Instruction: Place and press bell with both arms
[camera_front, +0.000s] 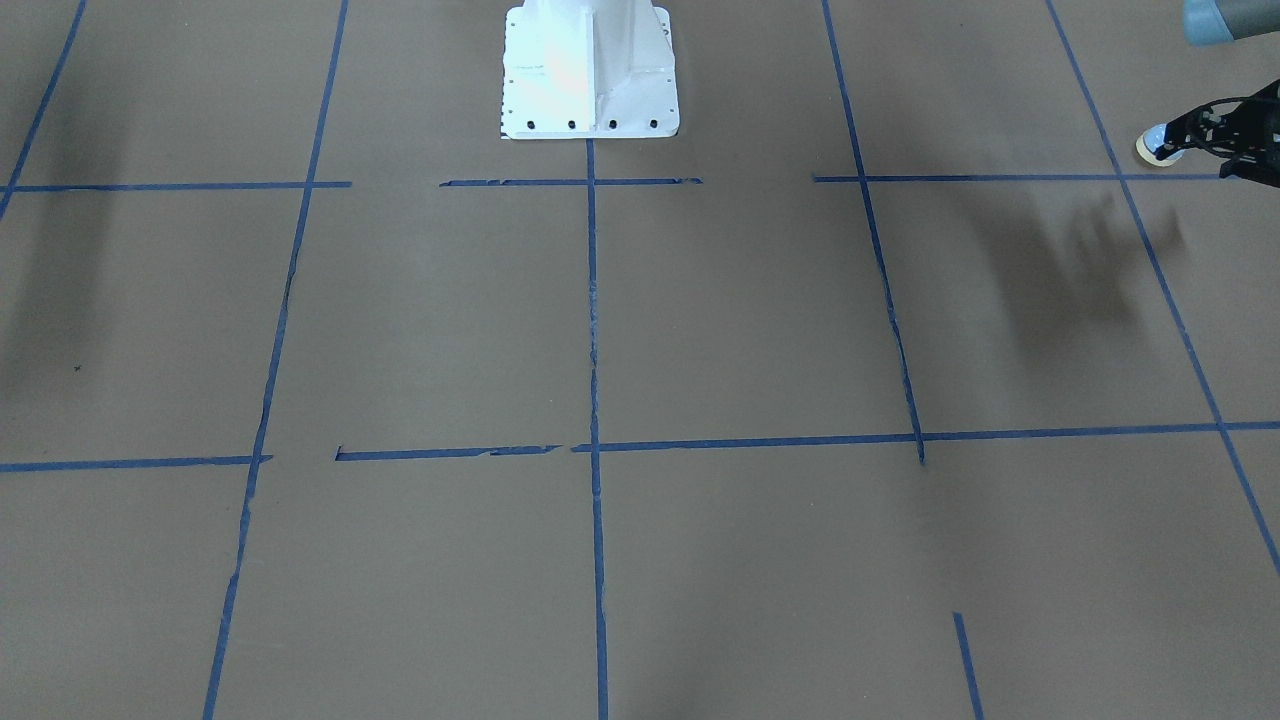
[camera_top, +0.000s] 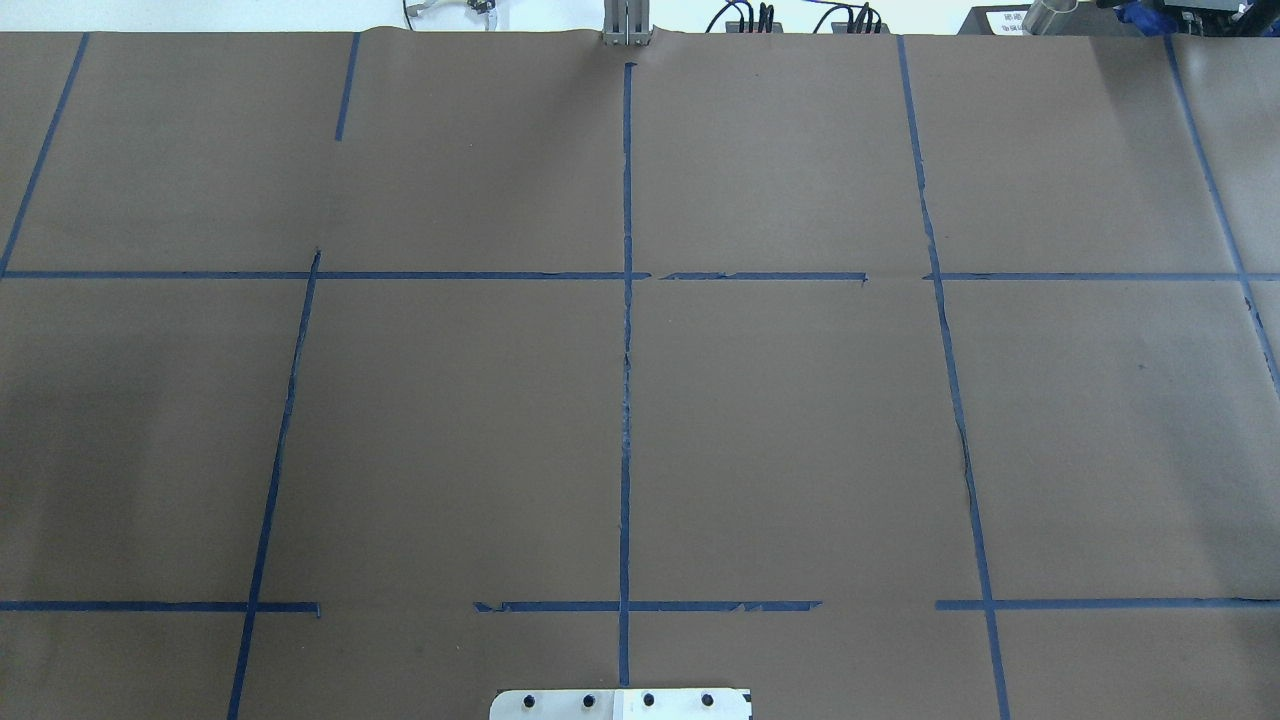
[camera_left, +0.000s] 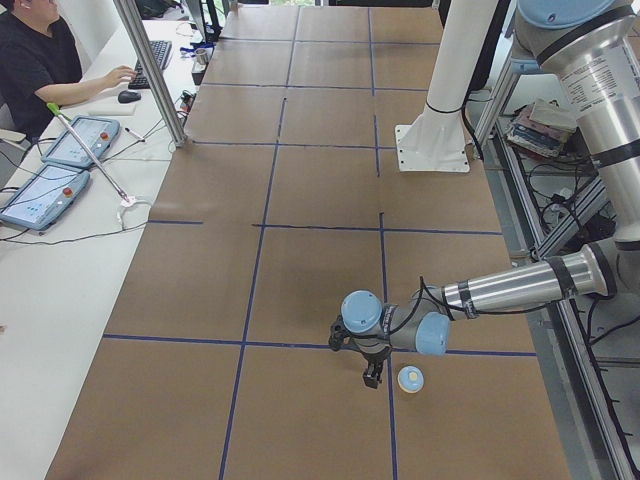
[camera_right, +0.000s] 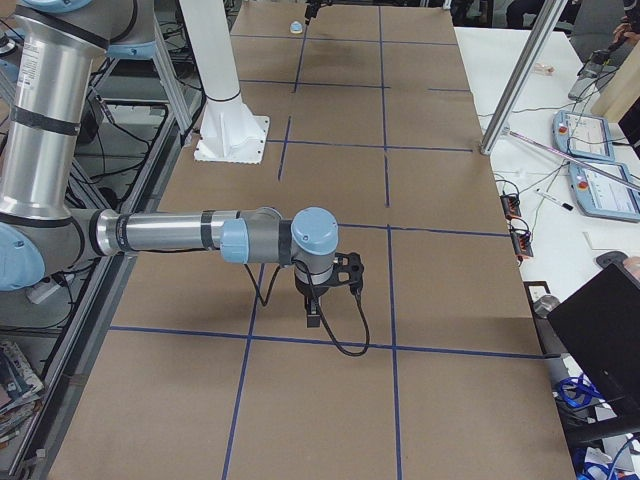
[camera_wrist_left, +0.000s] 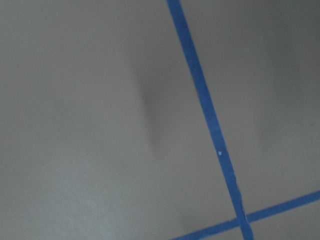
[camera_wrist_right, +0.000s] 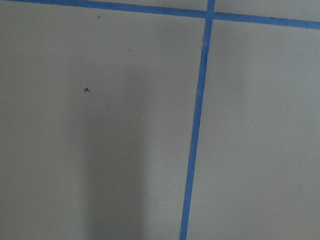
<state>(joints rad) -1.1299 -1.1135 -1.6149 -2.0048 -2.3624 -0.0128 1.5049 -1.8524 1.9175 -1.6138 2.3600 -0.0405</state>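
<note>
- We see a table (camera_top: 800, 450) covered in brown paper and split into large squares by blue tape (camera_top: 626, 400). The white pedestal (camera_front: 590, 70) stands at the middle of the robot's long edge.
- Along the edge opposite the pedestal runs a white bench (camera_left: 50, 300). It holds two pendants (camera_left: 45, 195), and a metal post (camera_left: 150, 70) rises beside it. An operator (camera_left: 35, 55) sits there at a keyboard, and a laptop (camera_right: 600, 330) sits towards the bench's other end.
- The bell (camera_left: 410, 379) stands upright on the paper far out to the pedestal's left. It is near that end of the table, just beside a tape crossing and about level with the pedestal's front.
- The left arm (camera_left: 520, 285) reaches low across the paper to that spot. The left gripper (camera_left: 371, 379) points down just beside the bell. We cannot tell whether it touches the bell, but its jaws are apart.
- The right arm (camera_right: 160, 235) stretches out well to the pedestal's right. The right gripper (camera_right: 313, 318) hangs pointing down over a tape line. Only the side view shows it, so we cannot tell how its jaws stand.
- The wide span of paper in front of the pedestal lies between the two grippers, with a soft shadow at each side.
- Both wrist views show only paper and tape, and the right one also shows a small black mark (camera_wrist_right: 86, 90).
</note>
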